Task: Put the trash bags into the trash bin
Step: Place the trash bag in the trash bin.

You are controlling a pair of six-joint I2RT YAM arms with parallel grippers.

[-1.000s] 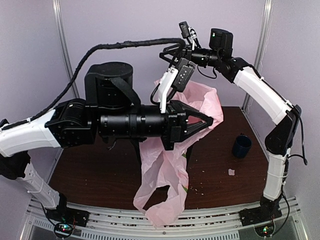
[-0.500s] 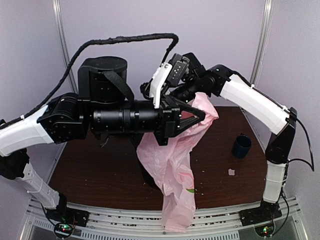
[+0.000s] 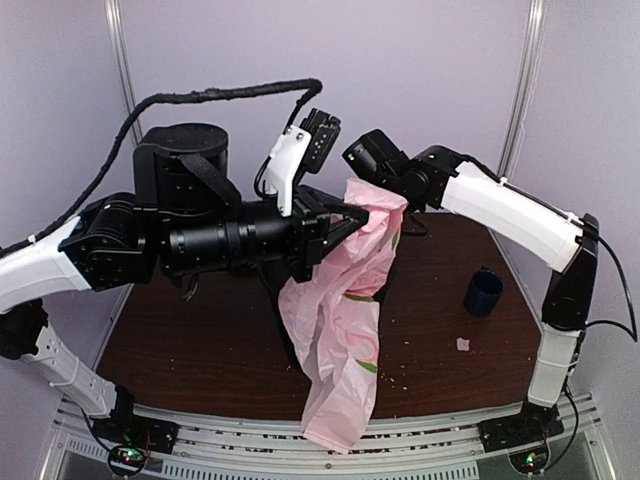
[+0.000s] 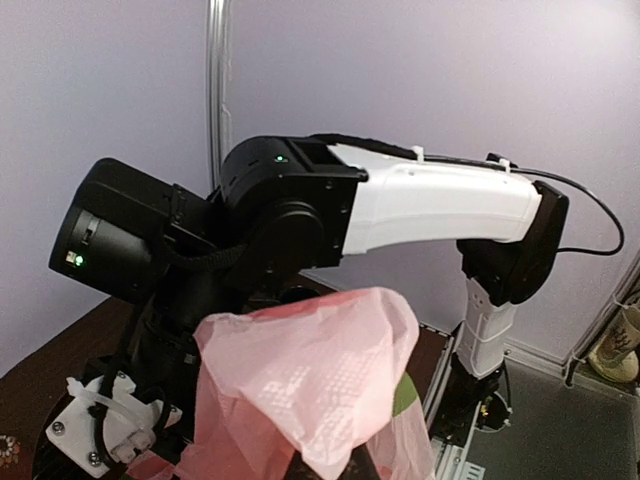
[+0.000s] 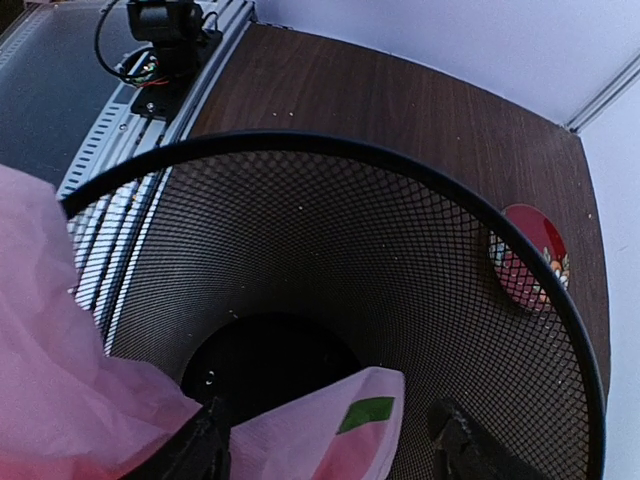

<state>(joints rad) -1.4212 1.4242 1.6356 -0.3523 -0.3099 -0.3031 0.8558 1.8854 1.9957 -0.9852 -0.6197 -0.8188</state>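
The trash bag (image 3: 345,300) is thin, pale pink and crinkly. It hangs from my left gripper (image 3: 352,213), which is shut on its top, and its tail droops past the table's front edge. In the left wrist view the bag (image 4: 320,370) covers my left gripper (image 4: 330,471). The right wrist view looks straight down into the black wire-mesh trash bin (image 5: 400,160). My right gripper (image 5: 330,440) is open just above its mouth, with a fold of the bag (image 5: 300,445) between the fingers. More of the bag drapes over the bin's left rim. In the top view the bin is hidden behind my left arm and the bag.
A small dark-blue mug (image 3: 484,292) stands on the brown table at the right, with a white scrap (image 3: 463,344) nearer the front. A red round thing (image 5: 530,262) shows through the bin's mesh. Both arms crowd together above the table's middle.
My left gripper has carried the bag's top to the left. The right arm has swung down and left behind it. The bag now hangs straighter.
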